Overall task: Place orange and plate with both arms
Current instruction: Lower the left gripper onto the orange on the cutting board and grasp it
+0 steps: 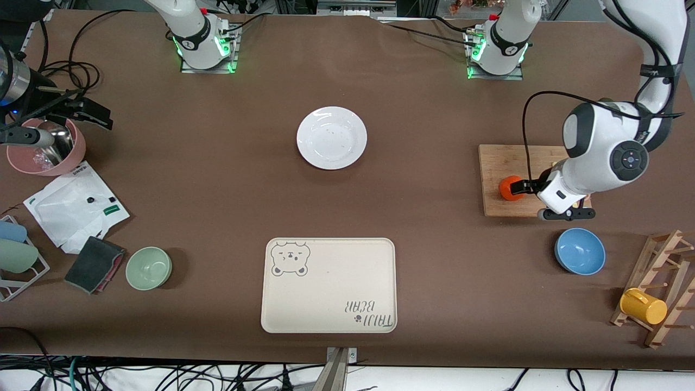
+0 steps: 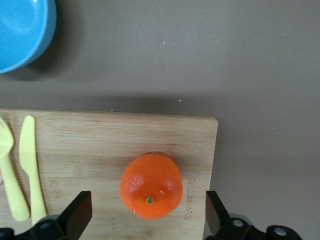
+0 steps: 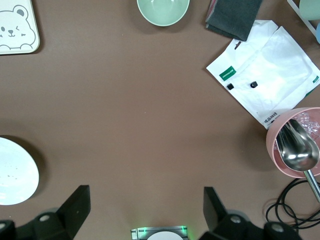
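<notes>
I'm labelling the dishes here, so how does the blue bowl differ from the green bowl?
The glossy blue bowl looks larger than the pale green bowl. The blue one sits toward the left arm's end of the table, next to the wooden cutting board; the green one sits toward the right arm's end, beside a dark folded cloth. Both are round, upright and appear empty.

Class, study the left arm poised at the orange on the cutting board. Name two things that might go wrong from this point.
1. The orange is round and glossy and sits below the open left gripper fingers; an off-centre close might squeeze it out and roll it along the cutting board.
2. The yellow knife and fork lie on the same board, so a rolling orange might knock them.
</notes>
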### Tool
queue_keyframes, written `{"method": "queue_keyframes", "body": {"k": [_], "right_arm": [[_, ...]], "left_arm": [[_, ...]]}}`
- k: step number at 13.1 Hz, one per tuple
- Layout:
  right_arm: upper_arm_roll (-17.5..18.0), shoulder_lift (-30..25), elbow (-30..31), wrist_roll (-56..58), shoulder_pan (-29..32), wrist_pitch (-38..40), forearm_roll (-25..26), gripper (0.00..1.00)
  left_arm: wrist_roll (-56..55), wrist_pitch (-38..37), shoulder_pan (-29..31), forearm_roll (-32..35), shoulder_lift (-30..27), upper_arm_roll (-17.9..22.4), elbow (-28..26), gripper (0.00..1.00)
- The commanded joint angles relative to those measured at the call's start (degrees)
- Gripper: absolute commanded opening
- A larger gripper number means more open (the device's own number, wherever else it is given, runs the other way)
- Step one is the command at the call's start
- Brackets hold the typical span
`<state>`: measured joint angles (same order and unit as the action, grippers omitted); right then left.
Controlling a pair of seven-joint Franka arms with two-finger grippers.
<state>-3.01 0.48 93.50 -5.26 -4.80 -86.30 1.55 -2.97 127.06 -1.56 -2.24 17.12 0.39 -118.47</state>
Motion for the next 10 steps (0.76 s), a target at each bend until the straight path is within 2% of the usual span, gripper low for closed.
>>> {"method": "queue_keyframes", "body": {"k": [1,4,10], "right_arm": [[-0.1,0.5,-1.3,0.6,-0.1,1.0,-0.1,1.0],[-0.1,0.5,-1.3,0.6,-0.1,1.0,-0.1,1.0],[-0.1,0.5,-1.3,0.6,-0.1,1.0,-0.1,1.0]], "left_arm": [[-0.7,8.4,0.1,1.5,-1.2,-0.3,-6.8,1.0],[-0.7,12.8,-0.1,1.5,-0.9,-0.3,-10.5,1.0],[-0.8,13.9,-0.1,0.9,1.6,-0.5,-11.1,1.0]]}}
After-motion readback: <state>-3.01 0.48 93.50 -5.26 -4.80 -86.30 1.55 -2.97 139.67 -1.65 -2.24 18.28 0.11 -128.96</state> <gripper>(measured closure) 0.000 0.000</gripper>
